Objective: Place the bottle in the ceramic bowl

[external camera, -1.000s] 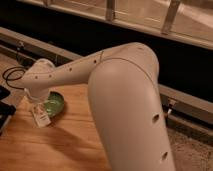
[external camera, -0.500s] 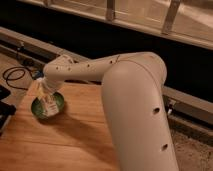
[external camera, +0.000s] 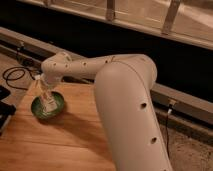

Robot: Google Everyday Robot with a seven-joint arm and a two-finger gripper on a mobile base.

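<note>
The ceramic bowl (external camera: 36, 108), green and glossy, sits on the wooden table near its far left corner. My gripper (external camera: 44, 90) hangs from the white arm's wrist (external camera: 56, 70), right over the bowl. It is shut on the bottle (external camera: 48, 102), a small clear bottle with a pale label. The bottle hangs roughly upright, and its lower end is at or just inside the bowl; I cannot tell whether it touches. The wrist hides the bottle's top.
The wooden table (external camera: 65, 142) stretches forward and right of the bowl. My bulky white upper arm (external camera: 130, 110) fills the right side. A black cable (external camera: 12, 75) lies coiled on the floor at left. A dark object (external camera: 4, 112) sits at the left edge. A metal rail (external camera: 185, 102) runs behind.
The gripper has carried the bottle back and to the right, from in front of the bowl to directly over it. The arm has swung further into view.
</note>
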